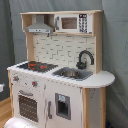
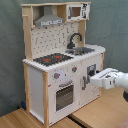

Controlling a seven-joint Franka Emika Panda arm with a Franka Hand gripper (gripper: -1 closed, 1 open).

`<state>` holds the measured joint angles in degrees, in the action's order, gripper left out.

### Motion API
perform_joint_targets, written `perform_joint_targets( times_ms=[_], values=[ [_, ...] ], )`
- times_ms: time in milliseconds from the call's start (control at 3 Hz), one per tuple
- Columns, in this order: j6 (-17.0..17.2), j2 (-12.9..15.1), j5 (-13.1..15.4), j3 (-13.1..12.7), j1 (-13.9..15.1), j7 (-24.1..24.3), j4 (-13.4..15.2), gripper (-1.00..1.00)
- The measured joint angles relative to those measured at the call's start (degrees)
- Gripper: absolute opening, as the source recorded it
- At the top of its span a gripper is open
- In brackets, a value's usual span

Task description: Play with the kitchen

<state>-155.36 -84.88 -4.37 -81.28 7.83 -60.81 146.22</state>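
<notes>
The kitchen (image 1: 55,80) is a tall white and light-wood toy unit, seen in both exterior views. It has a black hob with red rings (image 1: 35,65), a black faucet (image 1: 85,58) over the sink (image 1: 73,74), a grey hood (image 1: 40,26), a microwave (image 1: 73,22), knobs (image 1: 35,83) and an oven door (image 1: 28,105). In the second exterior view the kitchen (image 2: 60,60) stands left of centre. My white gripper (image 2: 95,80) hovers just in front of its cupboard door (image 2: 91,75), at handle height, apart from it. The arm (image 2: 119,80) comes in from the second exterior view's right.
The kitchen stands on a light-wood floor (image 2: 100,112) against a grey-green curtain backdrop (image 2: 112,25). A white blurred shape (image 1: 20,123) lies at the bottom edge of the first exterior view, below the oven door.
</notes>
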Motion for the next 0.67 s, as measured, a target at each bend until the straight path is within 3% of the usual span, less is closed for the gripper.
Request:
perform_joint_targets(
  times_ms=[667],
  values=[
    [3.5, 0.7, 0.0, 7.0, 1.0, -9.8, -3.5, 1.0]
  ],
)
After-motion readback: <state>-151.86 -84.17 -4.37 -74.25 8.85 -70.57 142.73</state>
